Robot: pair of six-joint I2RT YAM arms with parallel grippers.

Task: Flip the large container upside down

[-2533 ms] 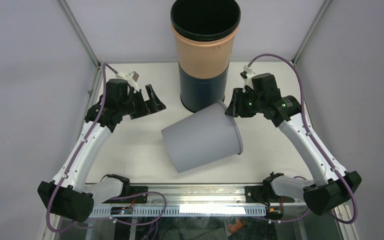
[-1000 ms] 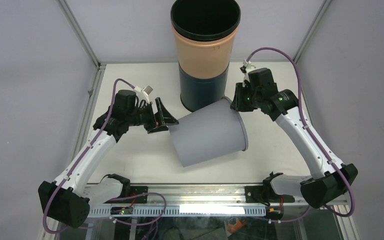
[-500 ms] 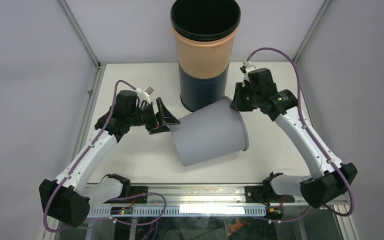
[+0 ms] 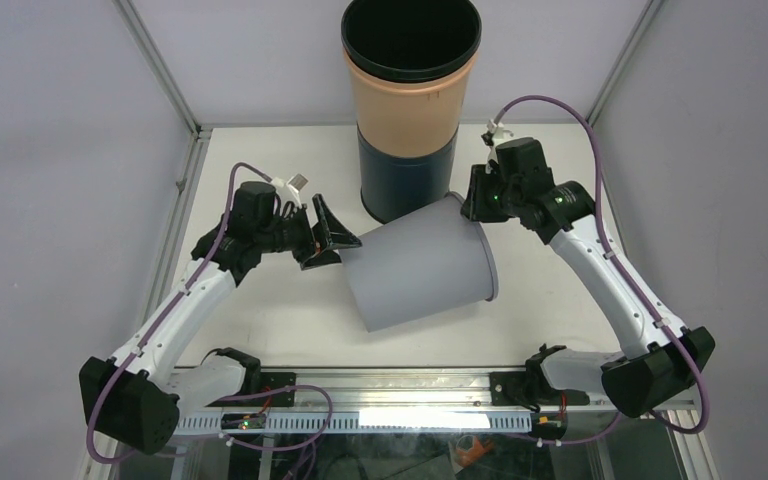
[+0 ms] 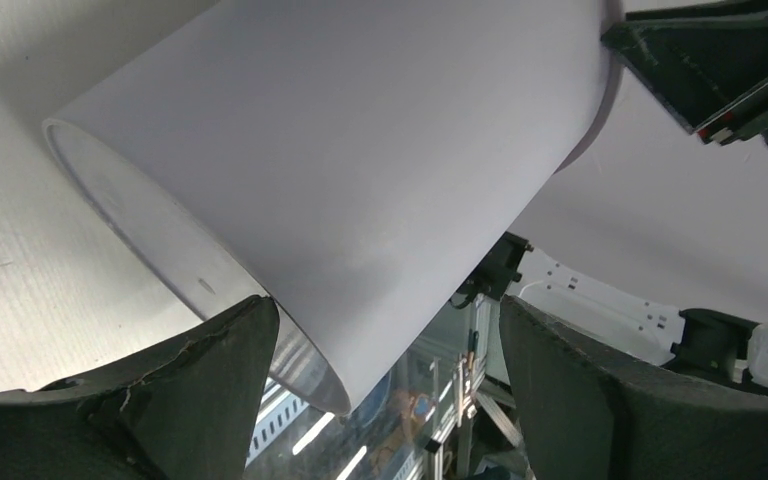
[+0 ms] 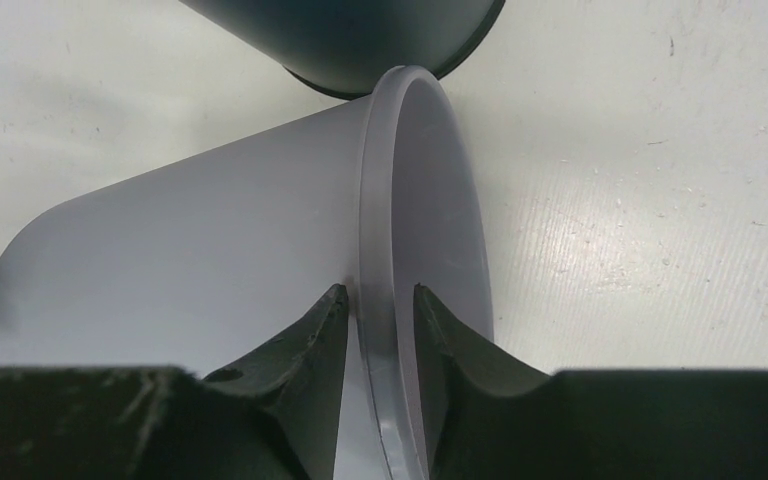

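The large container [image 4: 420,275], a pale grey bucket, lies tilted on its side mid-table, mouth toward the right rear. My right gripper [image 4: 472,208] is shut on its rim, one finger outside the wall and one inside, as the right wrist view shows [image 6: 380,295] on the container [image 6: 190,260]. My left gripper [image 4: 340,248] stands open at the container's closed bottom end. In the left wrist view the container [image 5: 340,160] fills the frame, its bottom edge reaching between the wide-spread jaws of the left gripper [image 5: 385,320]; the left finger [image 5: 210,370] is close to the base.
A tall stack of bins [image 4: 407,110], orange over navy with a dark liner, stands right behind the container's rim; its base [image 6: 360,40] nearly touches the rim. Frame posts flank the white table [image 4: 260,310]. The table's front rail runs below the container.
Since the earliest frame the left gripper swung right to the container's bottom end, and the container shifted slightly right. Over the last second the scene is almost still.
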